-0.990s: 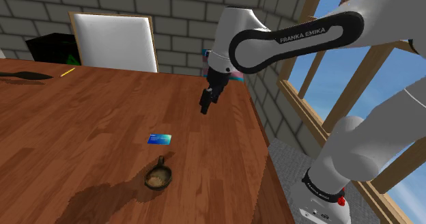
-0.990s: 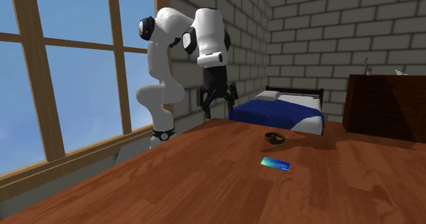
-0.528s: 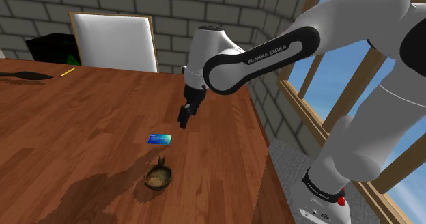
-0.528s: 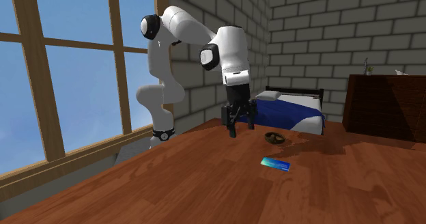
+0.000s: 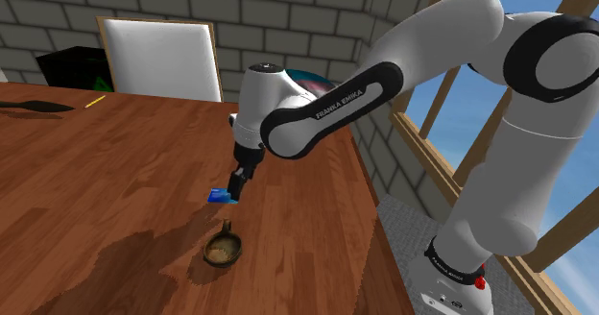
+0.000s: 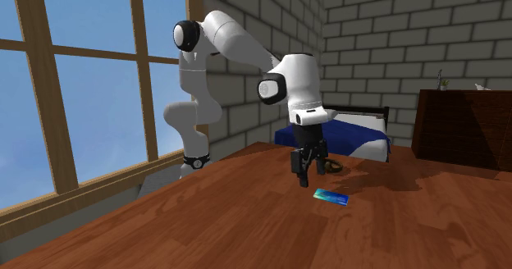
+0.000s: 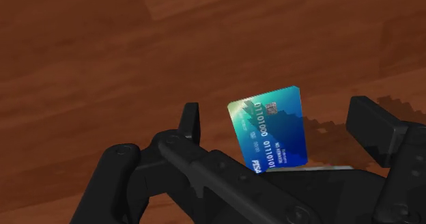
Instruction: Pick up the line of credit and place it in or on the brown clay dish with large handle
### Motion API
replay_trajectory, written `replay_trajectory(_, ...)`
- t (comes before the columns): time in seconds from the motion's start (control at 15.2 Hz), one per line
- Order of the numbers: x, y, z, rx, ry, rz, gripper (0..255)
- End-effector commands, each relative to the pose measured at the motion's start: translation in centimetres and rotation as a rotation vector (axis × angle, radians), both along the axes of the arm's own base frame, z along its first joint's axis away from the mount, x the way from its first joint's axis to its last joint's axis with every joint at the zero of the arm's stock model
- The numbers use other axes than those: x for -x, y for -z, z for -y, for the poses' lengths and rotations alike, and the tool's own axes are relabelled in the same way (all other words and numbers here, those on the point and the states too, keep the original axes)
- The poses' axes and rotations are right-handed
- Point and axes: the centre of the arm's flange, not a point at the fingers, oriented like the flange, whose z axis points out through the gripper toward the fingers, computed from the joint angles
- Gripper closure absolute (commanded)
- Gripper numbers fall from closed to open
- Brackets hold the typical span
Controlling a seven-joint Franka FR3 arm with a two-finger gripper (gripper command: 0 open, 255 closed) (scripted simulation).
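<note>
One wide-open tool (image 5: 233,187) hovers over blue card (image 7: 270,134), brown dish (image 5: 222,253) near.

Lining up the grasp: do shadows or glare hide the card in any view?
Shoulder view: a shadow lies on the table beside the dish, short of the card. Wrist view: card evenly lit under the open gripper, jagged shadow beside it. Second exterior view: card clear, no glare.

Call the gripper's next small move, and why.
Probably lower straight down: the open gripper hangs above the blue card, which lies flat on the table between the fingers in the wrist view, untouched.
</note>
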Motion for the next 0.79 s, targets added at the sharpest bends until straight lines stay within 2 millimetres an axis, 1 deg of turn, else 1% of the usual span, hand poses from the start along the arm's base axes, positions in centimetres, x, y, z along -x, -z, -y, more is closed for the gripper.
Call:
replay_trajectory(0.0,-0.2,0.9,-0.3,0.0,-0.002,0.001,0)
replay_trajectory(0.26,-0.4,2.8,-0.5,0.0,-0.002,0.001,0)
replay_trajectory(0.73,-0.4,2.8,-0.5,0.0,-0.002,0.001,0)
